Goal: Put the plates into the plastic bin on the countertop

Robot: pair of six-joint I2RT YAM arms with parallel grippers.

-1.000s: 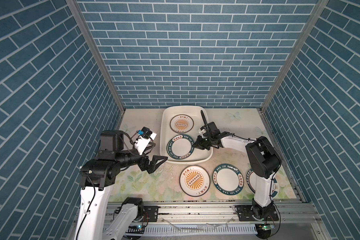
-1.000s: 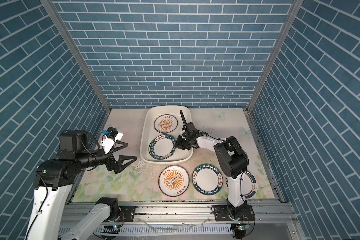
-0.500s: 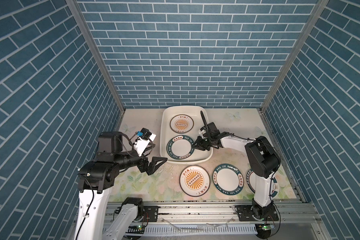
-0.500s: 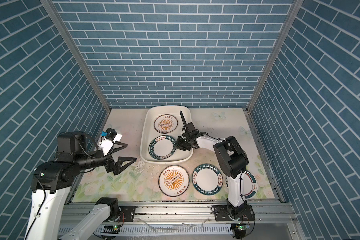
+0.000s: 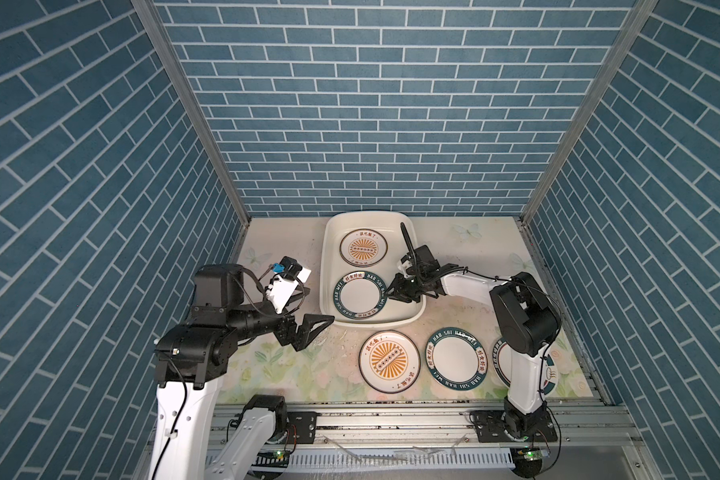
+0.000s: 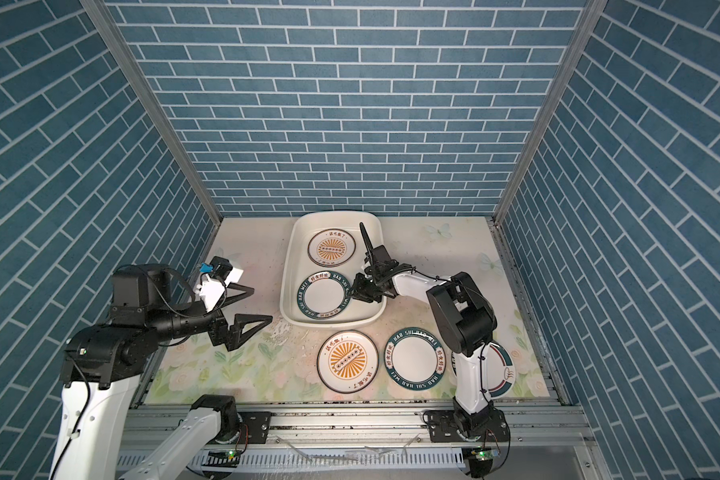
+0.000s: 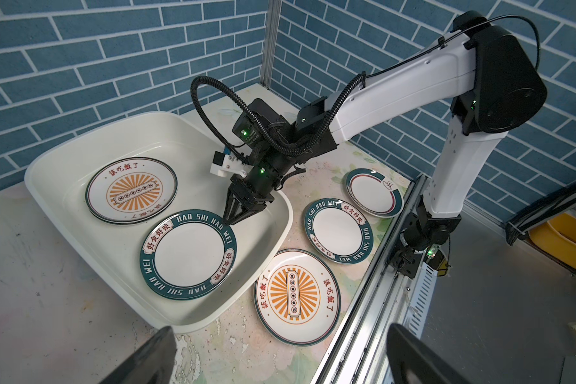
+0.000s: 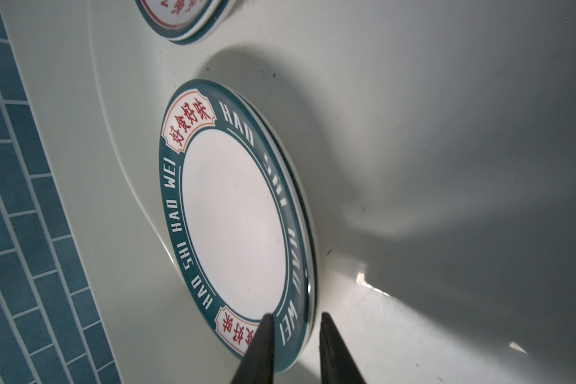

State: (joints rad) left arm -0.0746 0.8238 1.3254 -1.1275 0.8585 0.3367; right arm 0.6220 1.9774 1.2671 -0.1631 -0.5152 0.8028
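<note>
The cream plastic bin (image 5: pixel 327 249) (image 6: pixel 292 249) (image 7: pixel 47 159) sits at the back of the flowered countertop (image 5: pixel 283 365). Inside it lie a sunburst plate (image 5: pixel 364 248) (image 7: pixel 131 190) and a teal-rimmed plate (image 5: pixel 360 297) (image 7: pixel 188 254) (image 8: pixel 233 206), which rests flat on another plate. My right gripper (image 5: pixel 389 293) (image 6: pixel 353 293) (image 8: pixel 296 329) straddles that plate's rim, its jaws slightly apart with a gap showing beside the edge. On the countertop lie a sunburst plate (image 5: pixel 389 361), a teal-rimmed plate (image 5: pixel 456 359) and a cloud-emblem plate (image 7: pixel 374 192). My left gripper (image 6: pixel 262 303) (image 7: pixel 281 357) hovers wide open and empty, left of the bin.
A grey metal rail (image 5: pixel 391 419) runs along the countertop's front edge. Blue brick walls close in the back and both sides. My right arm's upright link (image 5: pixel 524 365) stands over part of the cloud-emblem plate. Yellow items (image 7: pixel 566 239) lie beyond the rail.
My right gripper's jaws have parted from shut around the teal-rimmed plate's rim, and the plate lies in the bin. My left arm has shifted slightly.
</note>
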